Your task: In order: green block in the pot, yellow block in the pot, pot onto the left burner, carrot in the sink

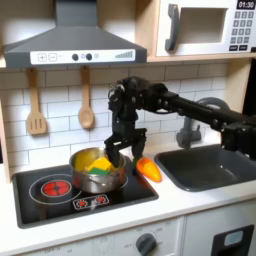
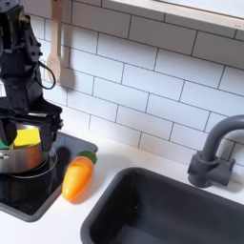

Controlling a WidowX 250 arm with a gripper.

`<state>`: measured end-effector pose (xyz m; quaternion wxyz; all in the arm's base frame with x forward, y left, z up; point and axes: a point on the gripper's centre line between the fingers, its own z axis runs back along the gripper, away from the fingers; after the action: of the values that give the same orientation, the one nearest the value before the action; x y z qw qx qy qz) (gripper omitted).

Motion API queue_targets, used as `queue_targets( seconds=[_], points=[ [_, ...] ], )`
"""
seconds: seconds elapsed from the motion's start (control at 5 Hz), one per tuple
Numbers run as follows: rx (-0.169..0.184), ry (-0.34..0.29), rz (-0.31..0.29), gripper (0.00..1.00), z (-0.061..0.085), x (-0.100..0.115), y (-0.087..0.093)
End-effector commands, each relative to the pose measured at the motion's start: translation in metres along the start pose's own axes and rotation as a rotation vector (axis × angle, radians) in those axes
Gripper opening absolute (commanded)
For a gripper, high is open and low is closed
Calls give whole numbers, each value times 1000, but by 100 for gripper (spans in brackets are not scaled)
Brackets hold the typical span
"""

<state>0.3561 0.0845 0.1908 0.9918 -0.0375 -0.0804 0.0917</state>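
Sink fills foreground in second exterior view, faucet beside it. Carrot lies on stovetop edge between sink and pot, awaiting its turn. Green block and yellow block rest inside pot. Gripper hovers over rim, fingers apart, holding nothing. Left burner bare; burner beneath pot hidden.

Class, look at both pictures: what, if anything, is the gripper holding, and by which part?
It is holding nothing. The gripper sits at the rim of the pot, fingers straddling it, above the yellow block; a firm hold is not visible.
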Motion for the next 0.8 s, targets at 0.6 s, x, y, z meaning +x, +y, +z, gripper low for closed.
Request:
queue_targets(
  seconds=[0.6],
  points=[
    [-15, 48, -14, 100, -32, 10, 7]
  ],
)
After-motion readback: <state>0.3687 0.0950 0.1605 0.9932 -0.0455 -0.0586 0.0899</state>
